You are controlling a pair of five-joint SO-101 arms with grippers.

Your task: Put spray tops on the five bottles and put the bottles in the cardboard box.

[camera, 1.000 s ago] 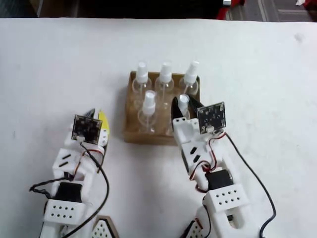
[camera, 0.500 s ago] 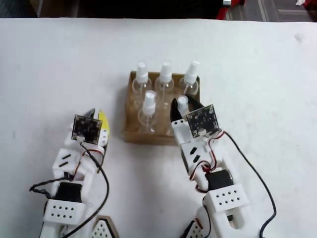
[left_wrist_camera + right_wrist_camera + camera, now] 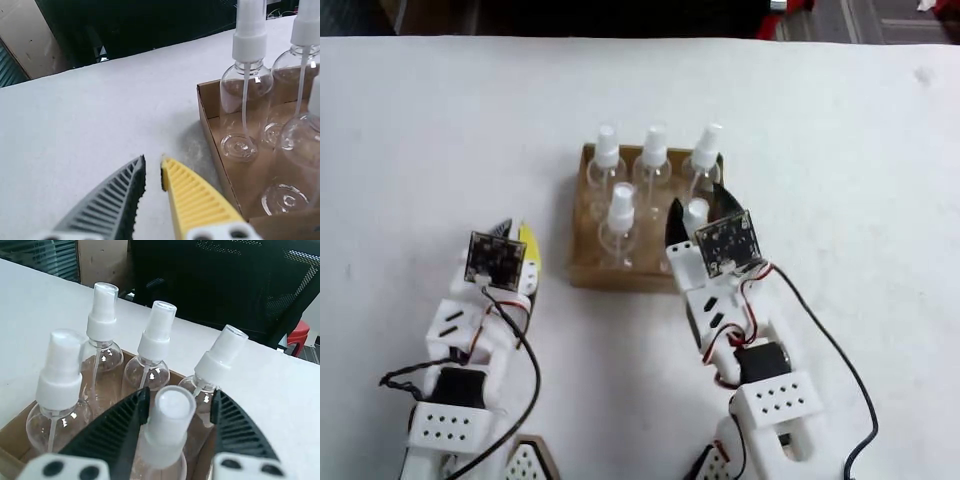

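Five clear bottles with white spray tops stand in the cardboard box (image 3: pixel 582 268): three in the back row (image 3: pixel 653 160) and two in front. My right gripper (image 3: pixel 698 208) is open, its black fingers standing on either side of the front right bottle's spray top (image 3: pixel 170 420) with small gaps to it. The front left bottle (image 3: pixel 621 215) stands beside it. Left of the box, low over the table, my left gripper (image 3: pixel 515 232) is slightly open with nothing in it; its grey and yellow fingers (image 3: pixel 195 200) point past the box's left wall (image 3: pixel 210 125).
The white table runs wide on all sides of the box. A black chair (image 3: pixel 240 285) stands beyond the table's far edge.
My right gripper's fingers have spread apart around the front right bottle's top, and its wrist has turned a little. The left arm has kept still.
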